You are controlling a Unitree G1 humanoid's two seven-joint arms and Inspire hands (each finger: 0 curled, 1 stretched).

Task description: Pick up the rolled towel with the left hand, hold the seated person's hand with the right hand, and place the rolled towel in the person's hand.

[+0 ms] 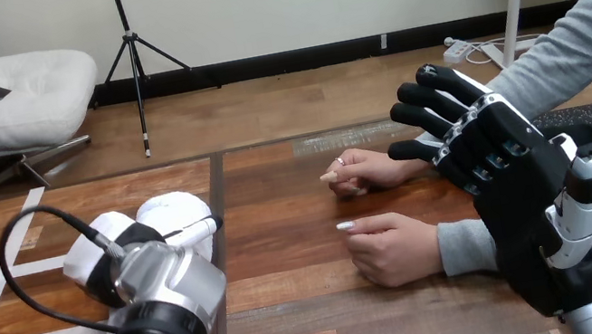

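White towel [176, 211] lay on the bench [300, 313] under the left hand [120, 258], mostly hidden. Its long axis seemed to run crosswise to that forearm. Whether that hand gripped it could not be told. The right hand [505, 176], spread wide, was held still well above the table, not reaching for the person's hand [371, 170].

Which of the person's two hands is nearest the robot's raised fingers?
The person's farther hand, well below the fingertips of the right hand; the nearer hand lies apart.
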